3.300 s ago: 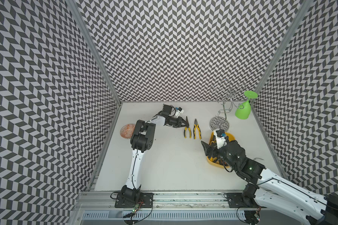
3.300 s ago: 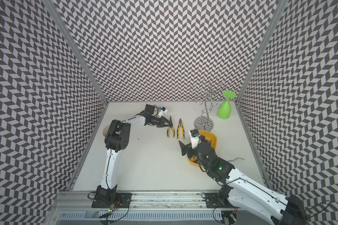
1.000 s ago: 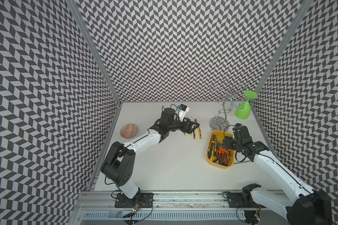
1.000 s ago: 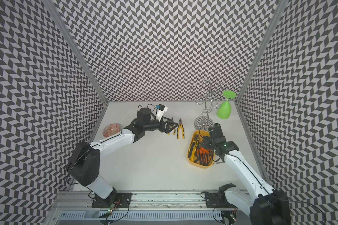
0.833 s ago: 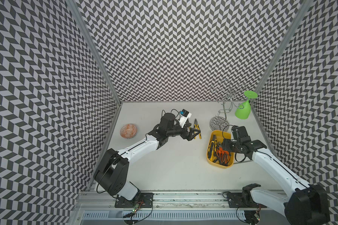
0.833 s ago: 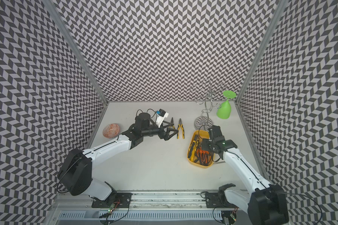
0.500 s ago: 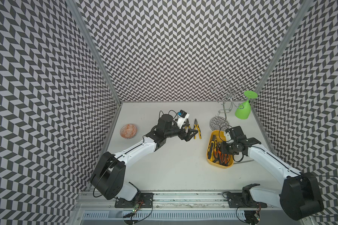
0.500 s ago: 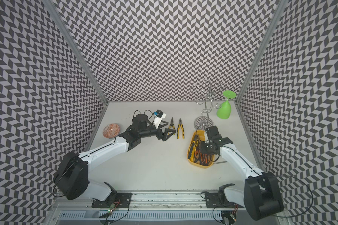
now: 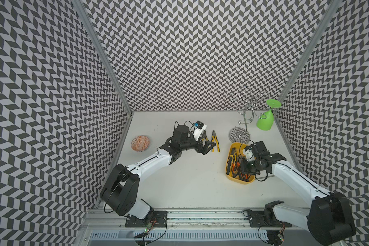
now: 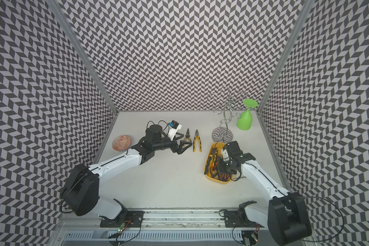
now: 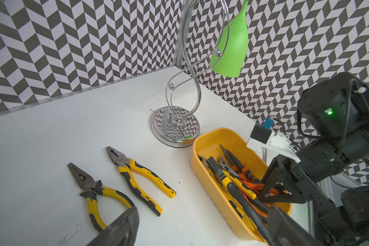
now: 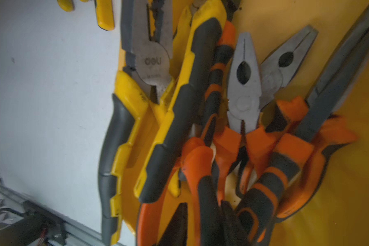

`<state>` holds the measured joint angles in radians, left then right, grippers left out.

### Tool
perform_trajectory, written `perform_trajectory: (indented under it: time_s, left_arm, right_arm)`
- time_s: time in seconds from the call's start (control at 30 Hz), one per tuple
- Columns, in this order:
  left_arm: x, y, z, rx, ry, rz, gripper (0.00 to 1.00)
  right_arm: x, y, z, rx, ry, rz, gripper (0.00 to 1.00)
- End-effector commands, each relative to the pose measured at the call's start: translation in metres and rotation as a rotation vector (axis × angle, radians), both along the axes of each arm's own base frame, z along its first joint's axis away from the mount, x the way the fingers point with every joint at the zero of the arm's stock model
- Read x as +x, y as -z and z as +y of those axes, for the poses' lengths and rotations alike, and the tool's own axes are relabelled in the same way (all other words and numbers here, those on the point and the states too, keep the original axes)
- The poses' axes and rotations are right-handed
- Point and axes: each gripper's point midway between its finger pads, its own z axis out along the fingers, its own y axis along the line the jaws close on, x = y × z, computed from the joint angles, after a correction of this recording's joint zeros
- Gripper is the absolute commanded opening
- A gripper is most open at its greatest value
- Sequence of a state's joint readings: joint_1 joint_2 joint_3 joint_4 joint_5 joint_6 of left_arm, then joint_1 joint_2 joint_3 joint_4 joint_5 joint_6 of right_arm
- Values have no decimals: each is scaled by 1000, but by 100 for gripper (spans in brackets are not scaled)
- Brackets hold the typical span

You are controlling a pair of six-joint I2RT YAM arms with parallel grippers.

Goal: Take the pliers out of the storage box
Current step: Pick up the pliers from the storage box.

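The yellow storage box (image 9: pixel 235 147) (image 10: pixel 216 147) sits at the right of the table and holds several pliers with yellow-and-black or orange-and-black handles (image 12: pixel 244 91). My right gripper (image 9: pixel 244 168) (image 12: pixel 202 213) reaches down into the box. Its fingers are shut on one black-and-orange handle of an orange-handled pliers (image 12: pixel 200 170). Two yellow-handled pliers (image 9: pixel 215 143) (image 11: pixel 136 176) (image 11: pixel 94 191) lie side by side on the table, left of the box. My left gripper (image 9: pixel 207 147) (image 11: pixel 200 230) hovers open just in front of them, holding nothing.
A chrome wire stand (image 9: pixel 240 134) stands right behind the box, with a green glass (image 9: pixel 265 121) hanging upside down from it. An orange-patterned bowl (image 9: pixel 140 143) sits at the far left. Patterned walls close in three sides.
My right gripper has gone down into the box and closed on an orange pliers handle. My left gripper has drawn back a little from the two pliers on the table, and has opened.
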<state>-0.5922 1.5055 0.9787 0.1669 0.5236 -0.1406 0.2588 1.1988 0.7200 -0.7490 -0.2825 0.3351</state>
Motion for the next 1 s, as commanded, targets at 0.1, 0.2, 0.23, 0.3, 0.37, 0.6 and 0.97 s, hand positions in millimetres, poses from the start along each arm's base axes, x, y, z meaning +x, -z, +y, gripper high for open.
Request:
perform_trajectory:
  time_s: [0.1, 0.2, 0.23, 0.3, 0.37, 0.6, 0.97]
  left_arm:
    - [4, -19, -5, -60, 19, -20, 98]
    - [10, -20, -3, -69, -18, -6, 98]
    - [12, -20, -4, -73, -22, 0, 98]
    - [13, -21, -7, -82, -17, 16, 98]
    - [13, -21, -11, -89, -1, 30, 98]
    - [11, -26, -17, -147, 21, 69, 98]
    - [3, -38, -47, -310, 85, 270, 97]
  right_arm:
    - [10, -15, -12, -60, 62, -64, 5]
    - [14, -26, -21, -84, 115, -117, 2]
    - [15, -32, -24, -91, 129, -138, 1]
    - [16, -39, -31, -116, 148, -164, 0]
    - [15, -44, -38, -154, 166, -173, 0]
    - [13, -68, -49, -182, 208, -235, 0]
    - [37, -136, -8, 104, 94, -635, 0]
